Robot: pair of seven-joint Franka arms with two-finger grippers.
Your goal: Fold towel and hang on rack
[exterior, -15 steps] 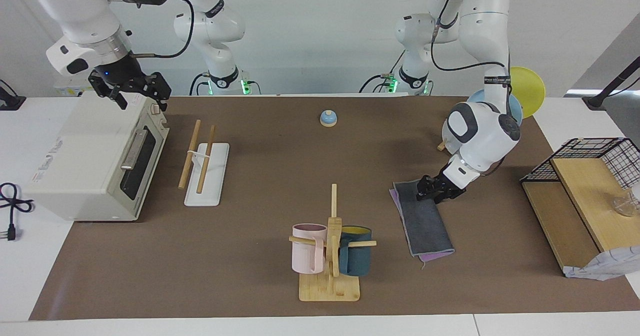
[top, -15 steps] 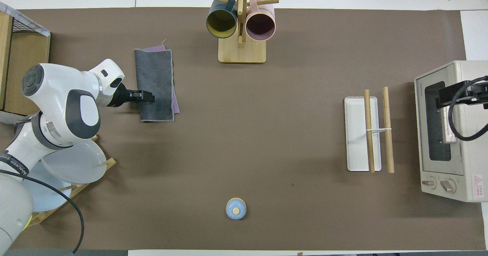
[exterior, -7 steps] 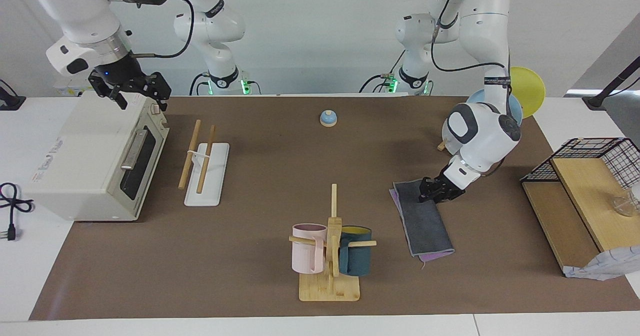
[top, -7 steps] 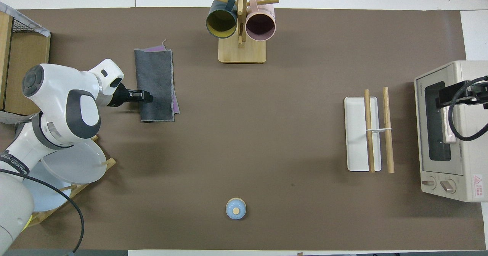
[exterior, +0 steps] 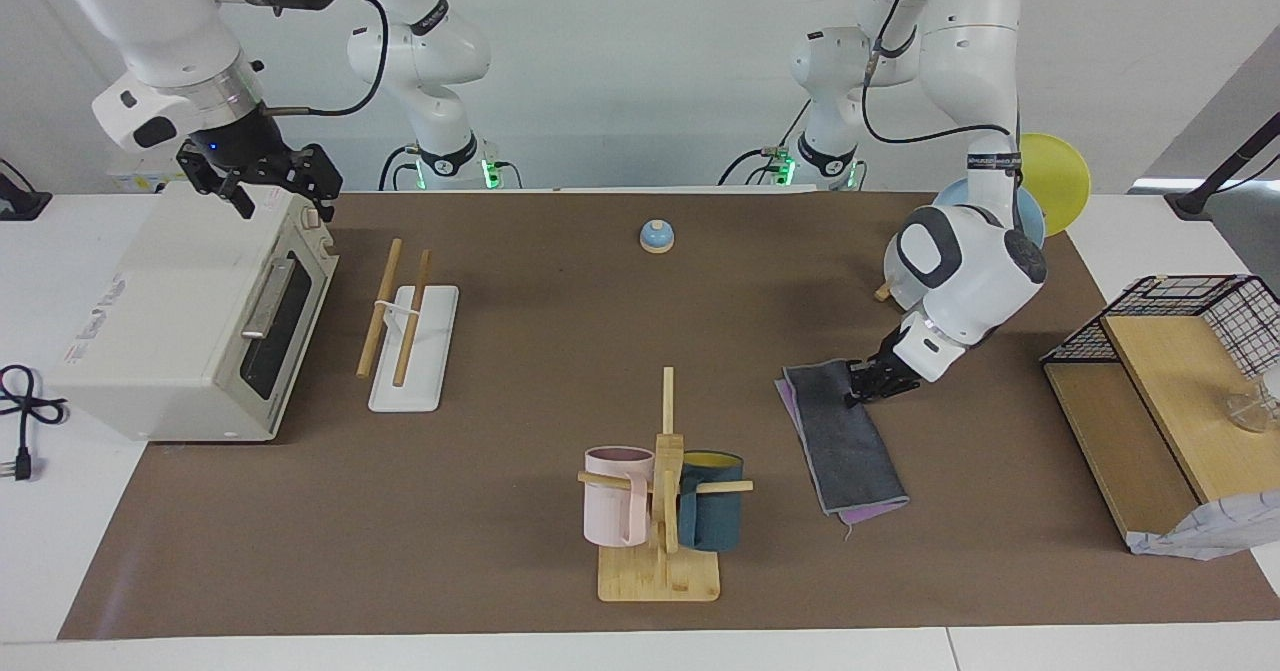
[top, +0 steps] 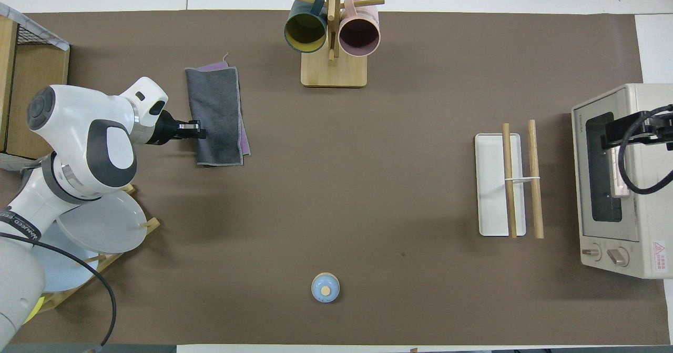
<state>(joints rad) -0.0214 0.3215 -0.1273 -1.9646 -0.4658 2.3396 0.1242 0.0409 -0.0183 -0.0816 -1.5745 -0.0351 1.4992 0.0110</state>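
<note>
Towel (exterior: 842, 435): folded, grey face up w/ purple edge showing, flat on brown mat toward left arm's end, beside mug tree (exterior: 663, 496).
Left gripper (exterior: 862, 383): low at towel's edge nearest robots, clamped on it, corner slightly lifted.
Right gripper (exterior: 262, 179): waits over toaster oven (exterior: 190, 316); fingers open.
Rack (exterior: 408, 336): just beside oven, well apart from towel.

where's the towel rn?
The towel lies folded on the mat toward the left arm's end, beside the mug tree, left gripper at its edge.
</note>
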